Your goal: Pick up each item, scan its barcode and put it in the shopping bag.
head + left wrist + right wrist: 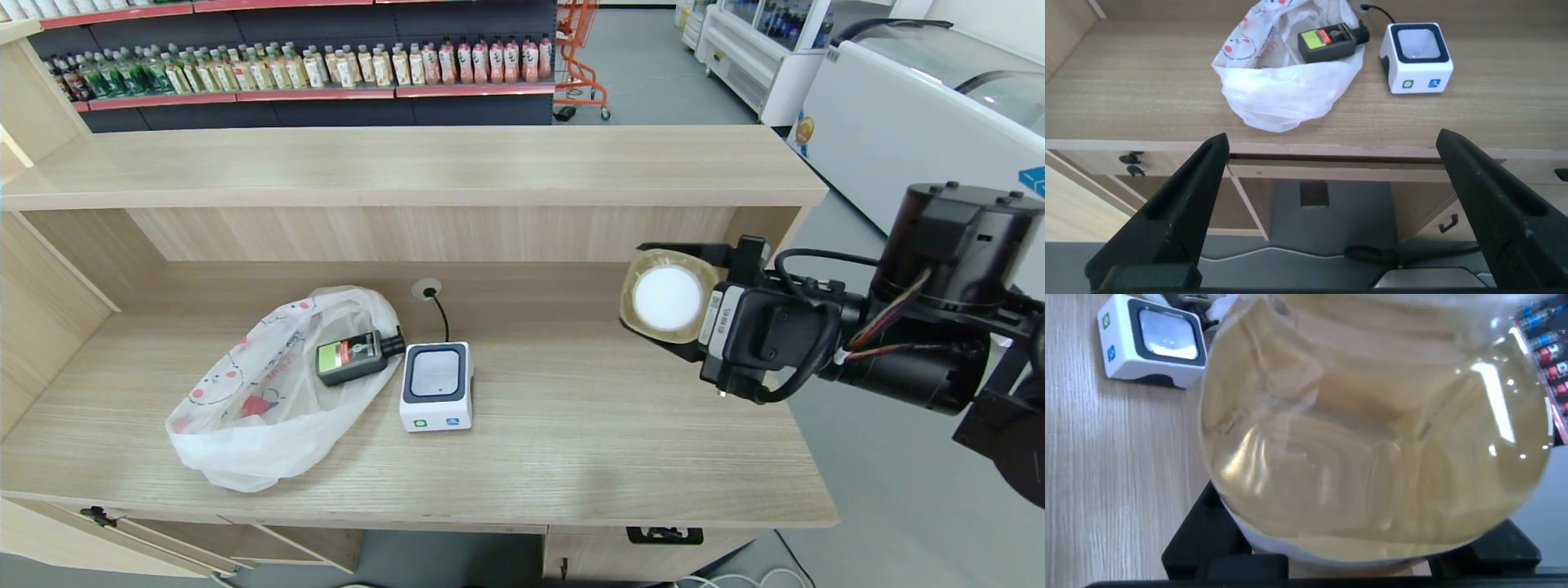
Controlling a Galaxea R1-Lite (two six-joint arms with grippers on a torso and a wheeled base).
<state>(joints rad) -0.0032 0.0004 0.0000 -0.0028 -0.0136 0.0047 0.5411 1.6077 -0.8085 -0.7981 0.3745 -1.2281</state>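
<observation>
Right tool (665,296) holds a jar (669,282) in the air, to the right of the scanner (437,384).
The right tool is closed around the clear jar, which has yellowish liquid and a white lid; it is well apart from the white scanner, above the right end of the worktop (588,425). Just left of the scanner lies the shopping bag (245,408). A dark bottle (355,357) with a green and orange label lies at the bag's mouth, its cap very near the scanner. The left tool (1333,140) has its jaws wide apart and holds nothing; it is on the robot's side of the scanner, off the worktop's front edge.
</observation>
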